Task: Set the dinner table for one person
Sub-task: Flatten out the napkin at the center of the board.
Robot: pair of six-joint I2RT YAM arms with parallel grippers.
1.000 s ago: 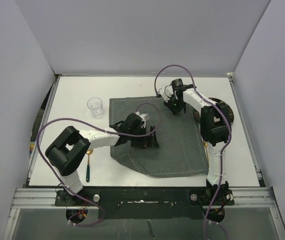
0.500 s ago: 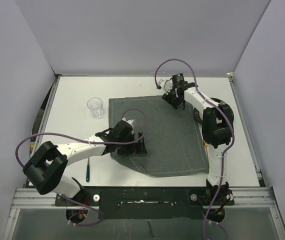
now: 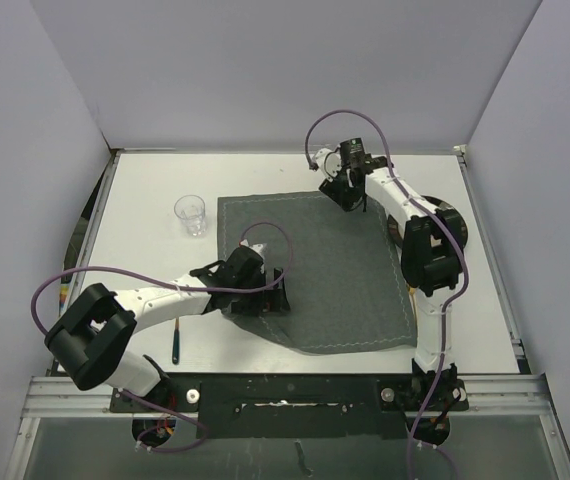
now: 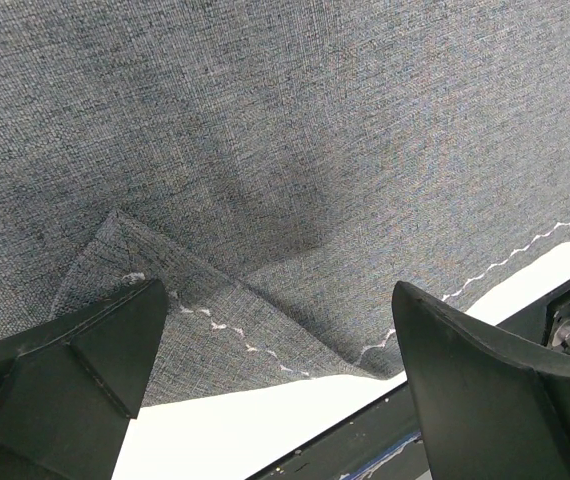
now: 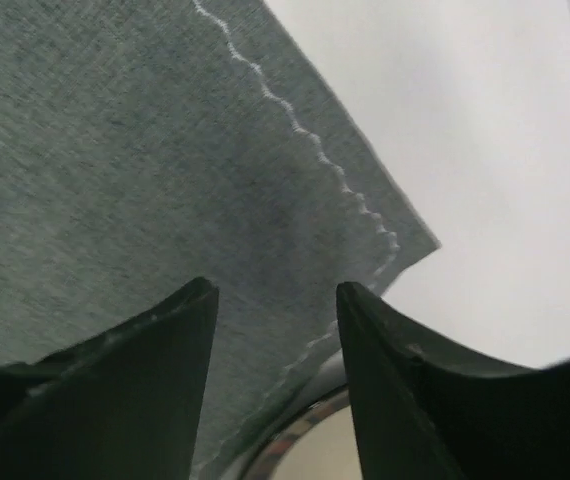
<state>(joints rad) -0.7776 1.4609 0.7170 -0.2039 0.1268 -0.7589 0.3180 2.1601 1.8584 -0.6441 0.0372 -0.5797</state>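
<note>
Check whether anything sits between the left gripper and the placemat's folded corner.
Nothing visible does. The left gripper hangs open directly over the folded corner of the placemat, with only bare cloth beneath it. The glass and utensil lie off the mat, to its left.

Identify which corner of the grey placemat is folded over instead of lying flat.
The near-left corner, at the left gripper: its stitched hem is doubled back on itself. The far-right corner, under the right gripper, lies flat.

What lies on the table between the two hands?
Only the grey placemat lies between the left hand and the right hand, as the top view shows.
</note>
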